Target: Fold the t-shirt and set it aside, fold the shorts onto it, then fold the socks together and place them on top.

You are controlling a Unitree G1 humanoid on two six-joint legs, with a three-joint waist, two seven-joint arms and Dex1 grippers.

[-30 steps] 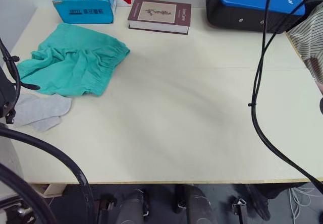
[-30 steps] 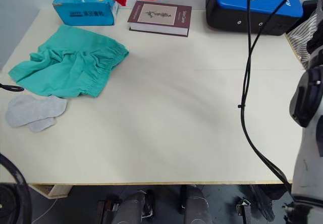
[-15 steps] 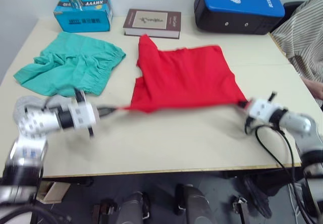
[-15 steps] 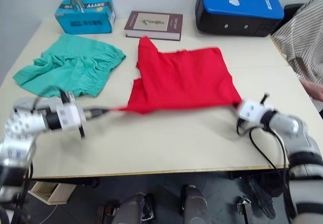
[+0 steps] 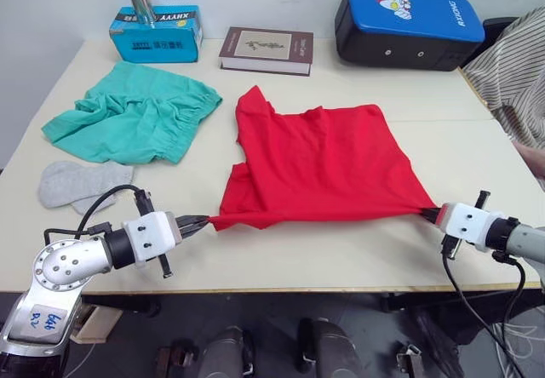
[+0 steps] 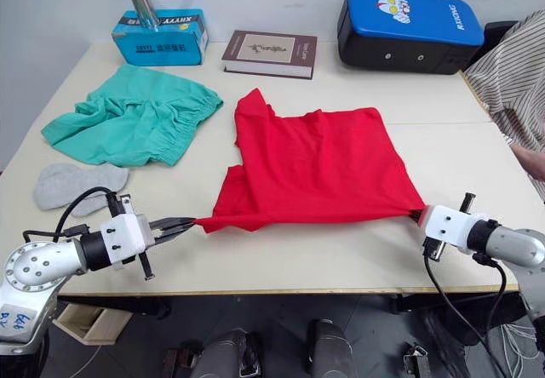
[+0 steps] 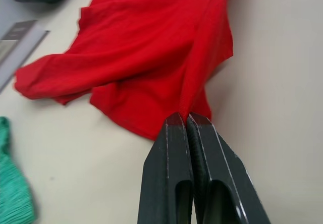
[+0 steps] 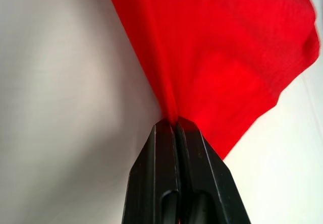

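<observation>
- We find the t-shirt (image 5: 319,165) spread mid-table (image 5: 341,250), pulled taut along its near hem.
- Our left gripper (image 5: 204,221) is pinched closed on the near-left corner; our right gripper (image 5: 432,213) is clamped on the near-right corner.
- The shorts (image 5: 136,123) lie at far left, the socks (image 5: 81,182) just nearer.

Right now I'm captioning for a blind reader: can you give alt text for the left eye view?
Two grippers, left and right, pinch the near corners of a red t-shirt stretched across a pale table. Teal shorts and grey socks lie to its left; a blue box, a book and a blue case line the far edge.
</observation>
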